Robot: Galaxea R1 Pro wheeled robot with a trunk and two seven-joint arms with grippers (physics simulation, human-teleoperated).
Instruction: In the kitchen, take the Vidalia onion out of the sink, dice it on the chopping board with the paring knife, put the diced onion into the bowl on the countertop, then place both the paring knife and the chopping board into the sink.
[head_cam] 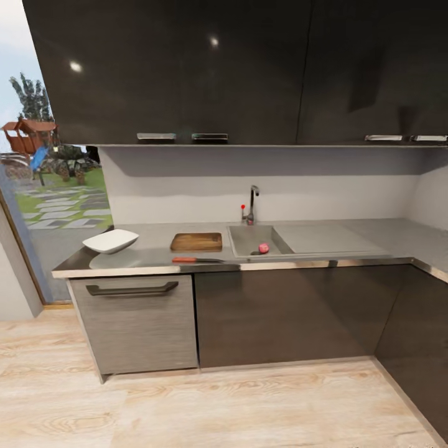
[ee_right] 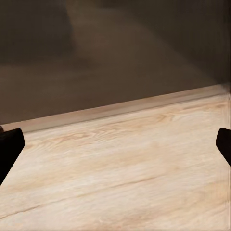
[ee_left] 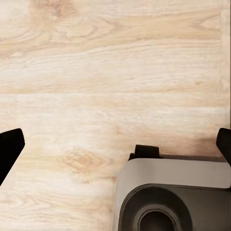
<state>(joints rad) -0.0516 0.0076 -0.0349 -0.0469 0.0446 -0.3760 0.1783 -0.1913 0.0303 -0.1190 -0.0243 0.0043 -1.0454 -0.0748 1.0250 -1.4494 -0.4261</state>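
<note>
In the head view a small reddish Vidalia onion (head_cam: 264,248) lies in the grey sink (head_cam: 246,239), near its front rim, below the chrome tap (head_cam: 252,204). Left of the sink, the brown chopping board (head_cam: 196,241) rests on the countertop (head_cam: 155,255). The paring knife (head_cam: 196,259) lies in front of the board near the counter edge. The white bowl (head_cam: 111,241) sits at the counter's left end. My left gripper (ee_left: 115,144) hangs open over the wooden floor. My right gripper (ee_right: 115,144) is open too, over the floor by a dark cabinet base.
Dark upper cabinets (head_cam: 186,68) hang above the counter. Below it are a grey drawer front with a black bar handle (head_cam: 132,289) and dark doors. The counter turns a corner at the right. A glass door at the left shows a garden. The robot's base (ee_left: 173,197) shows below my left gripper.
</note>
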